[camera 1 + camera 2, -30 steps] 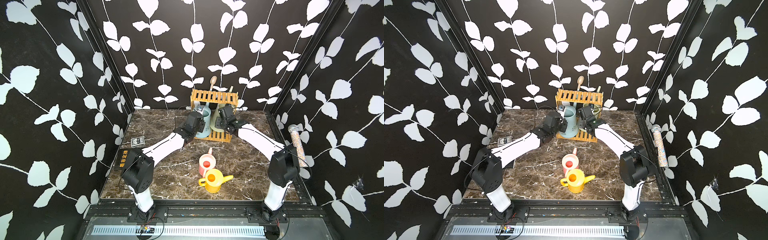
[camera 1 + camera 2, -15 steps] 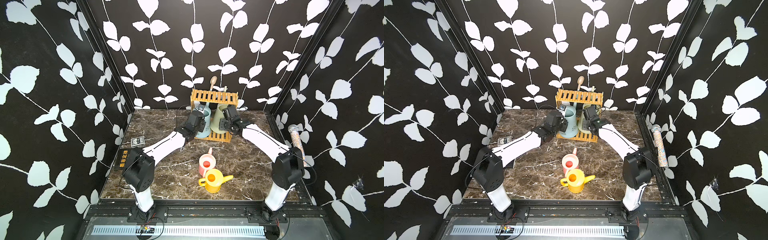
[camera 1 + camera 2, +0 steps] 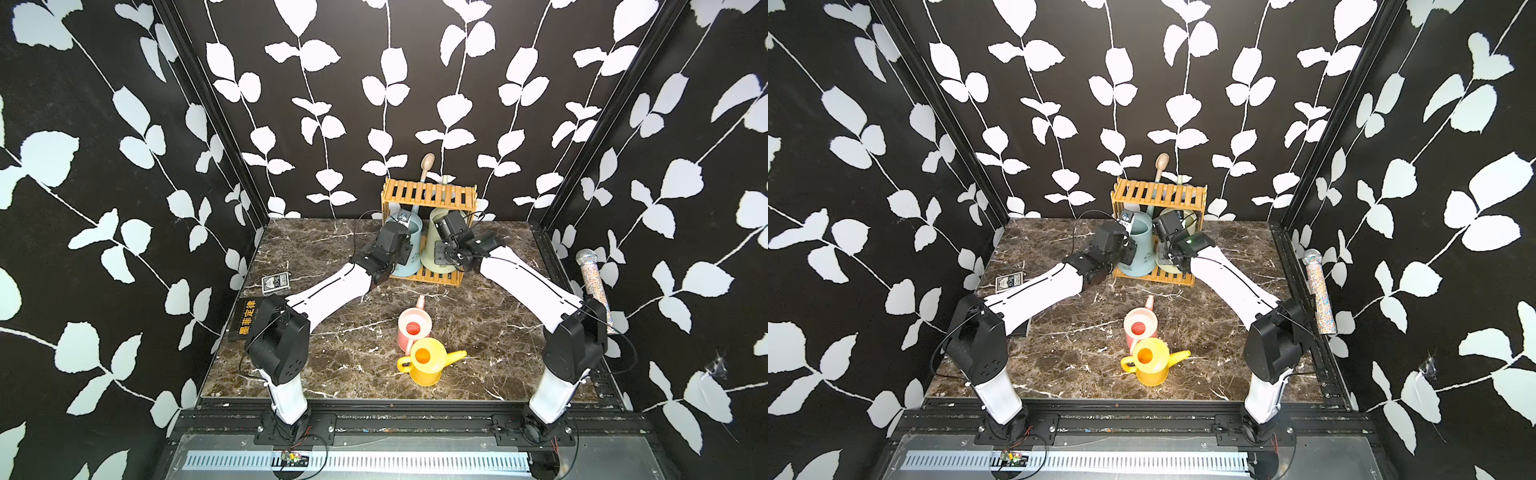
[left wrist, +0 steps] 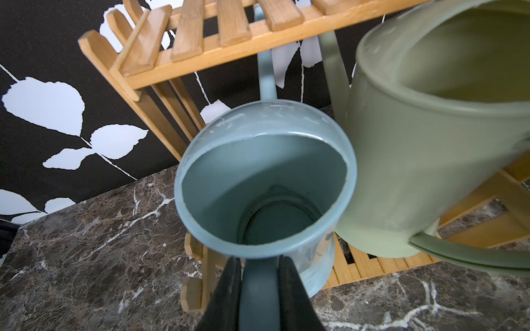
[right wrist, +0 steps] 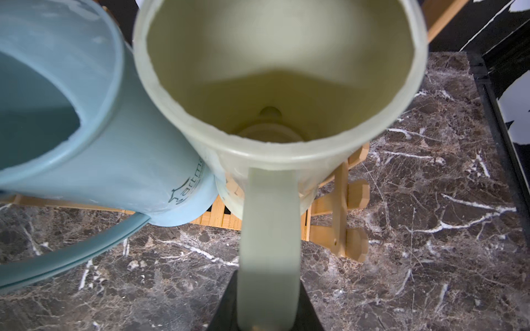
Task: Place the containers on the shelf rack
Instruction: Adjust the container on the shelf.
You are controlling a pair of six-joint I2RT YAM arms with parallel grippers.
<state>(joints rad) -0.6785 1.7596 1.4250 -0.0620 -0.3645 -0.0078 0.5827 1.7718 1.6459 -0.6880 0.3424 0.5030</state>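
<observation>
**Tall cans at the rack's lower tier, small cans waiting up front**

Nearest the robot's base, the yellow can (image 3: 424,365) stood upright with its spout pointing to the robot's right. The pink can (image 3: 413,330) stood just behind it, seemingly touching, with its spout aimed toward the rack. Both lay between the arms, slightly nearer the right one and well apart from either gripper.

Farther on, the left gripper (image 4: 259,268) was clamped tight on the handle of the pale blue can (image 4: 258,172). The right gripper (image 5: 268,289) was closed around the broad handle of the sage green can (image 5: 272,86). Each handle ran back toward its own arm, and the spouts rose behind, past the top tier.

The two big cans leaned close together, apparently touching, with their bases over the front of the lower tier of the shelf rack (image 3: 428,194). Whether they sat flat could not be told. Letting go and backing straight out looked the likely next step.

At the sides lay a black book (image 3: 249,320), a card pack (image 3: 275,282) and a glittery microphone (image 3: 594,286)
</observation>
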